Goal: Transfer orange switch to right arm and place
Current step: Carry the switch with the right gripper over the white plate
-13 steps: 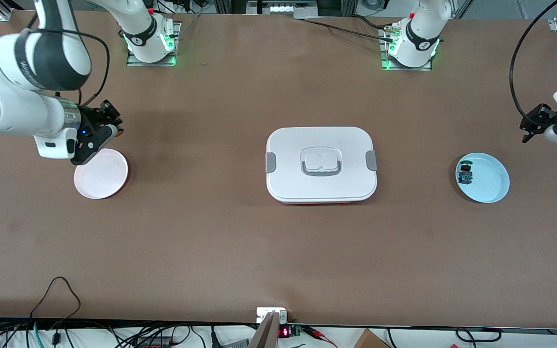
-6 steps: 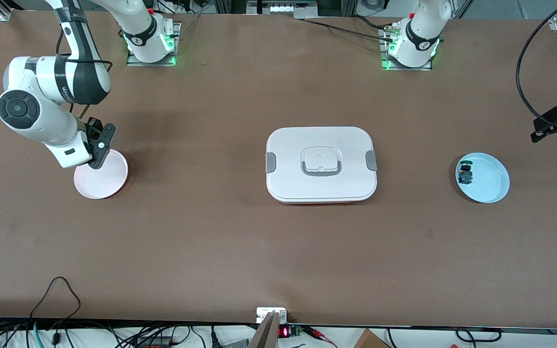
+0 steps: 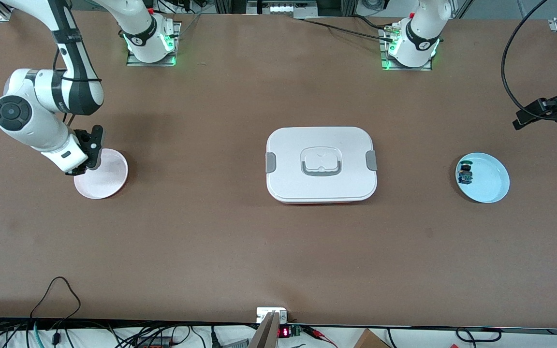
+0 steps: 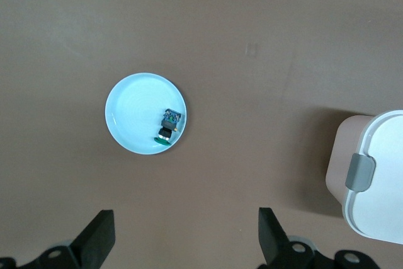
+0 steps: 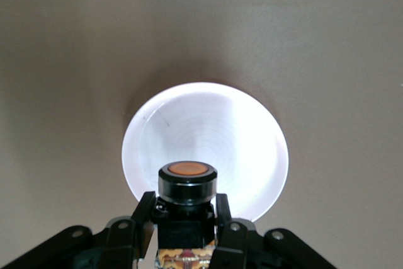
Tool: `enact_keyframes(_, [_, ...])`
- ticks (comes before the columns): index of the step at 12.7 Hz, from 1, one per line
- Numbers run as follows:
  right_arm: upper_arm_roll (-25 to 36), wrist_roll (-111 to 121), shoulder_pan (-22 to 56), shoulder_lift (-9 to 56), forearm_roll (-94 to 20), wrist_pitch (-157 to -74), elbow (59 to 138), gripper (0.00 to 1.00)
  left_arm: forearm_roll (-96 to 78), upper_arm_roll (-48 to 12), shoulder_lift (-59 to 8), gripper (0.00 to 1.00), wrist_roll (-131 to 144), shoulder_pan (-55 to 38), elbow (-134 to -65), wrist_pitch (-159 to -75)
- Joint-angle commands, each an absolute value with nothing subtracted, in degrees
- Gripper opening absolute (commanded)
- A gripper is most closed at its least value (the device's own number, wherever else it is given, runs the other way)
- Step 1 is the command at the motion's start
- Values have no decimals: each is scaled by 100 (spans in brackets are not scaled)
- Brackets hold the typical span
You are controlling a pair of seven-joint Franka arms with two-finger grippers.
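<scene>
The orange switch (image 5: pixel 187 187), a black body with a round orange cap, is clamped between the fingers of my right gripper (image 5: pixel 187 211). The cap points sideways and a little up, with a white-pink plate (image 5: pixel 208 124) below it. In the front view my right gripper (image 3: pixel 93 151) hangs over the edge of this plate (image 3: pixel 107 176) at the right arm's end of the table; the switch itself is hidden there. My left gripper (image 4: pixel 186 222) is open and holds nothing. It hovers high at the left arm's end of the table (image 3: pixel 532 115).
A light blue plate (image 3: pixel 490 180) (image 4: pixel 132 108) holds a small blue-and-black part with a green cap (image 3: pixel 465 174) (image 4: pixel 169 126). A closed white lunch box (image 3: pixel 321 164) (image 4: pixel 378 181) sits mid-table. Cables run along the table's near edge.
My right arm swung its wrist downward, bringing the gripper with the switch down over the pink plate. My left gripper shifted a little near the table's end.
</scene>
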State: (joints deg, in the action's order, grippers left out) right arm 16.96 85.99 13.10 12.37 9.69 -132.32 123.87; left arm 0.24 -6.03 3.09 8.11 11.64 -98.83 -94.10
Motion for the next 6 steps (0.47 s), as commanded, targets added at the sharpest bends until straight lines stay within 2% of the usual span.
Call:
enact_keyframes(1, [1644, 9042, 1047, 1502, 1046, -13683, 12436, 7, -44, -580, 448, 100, 975, 1151, -9976, -9343])
enact_keyframes(6, [1635, 9395, 870, 2029, 1002, -14509, 12586, 7, -61, -721, 281, 100, 984, 1178, -9896, -9343])
